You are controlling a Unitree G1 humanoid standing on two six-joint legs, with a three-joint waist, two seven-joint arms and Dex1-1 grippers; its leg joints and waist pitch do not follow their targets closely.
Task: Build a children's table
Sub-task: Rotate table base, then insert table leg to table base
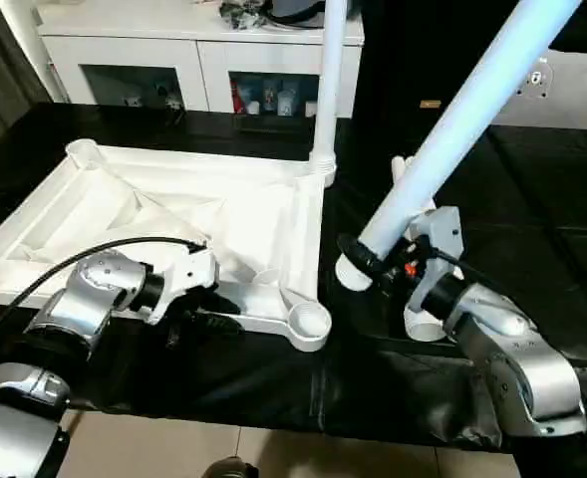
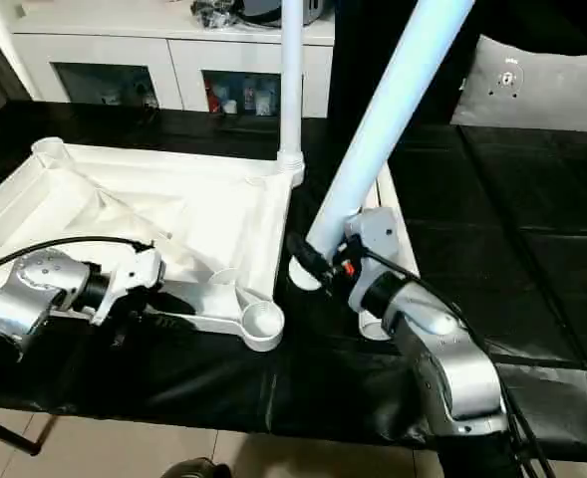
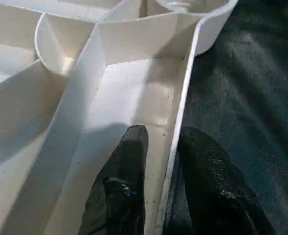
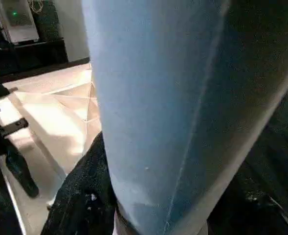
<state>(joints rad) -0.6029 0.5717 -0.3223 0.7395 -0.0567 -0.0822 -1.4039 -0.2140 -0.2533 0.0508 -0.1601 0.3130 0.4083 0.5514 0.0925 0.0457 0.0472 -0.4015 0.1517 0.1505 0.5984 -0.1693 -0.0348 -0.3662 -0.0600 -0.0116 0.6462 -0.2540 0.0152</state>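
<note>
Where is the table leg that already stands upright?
In the left eye view, the upright leg stands in the table top's far right corner socket, before the white cabinet.

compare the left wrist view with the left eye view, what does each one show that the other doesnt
Left wrist view alone: close up, the left gripper has one finger inside the table top's thin side wall and the other outside it, over the black cloth.

Left eye view alone: one leg standing upright in a far corner socket, the right gripper shut on a slanted leg, and a white cabinet behind.

Both: the upside-down table top, its near corner socket and the black cloth.
</note>
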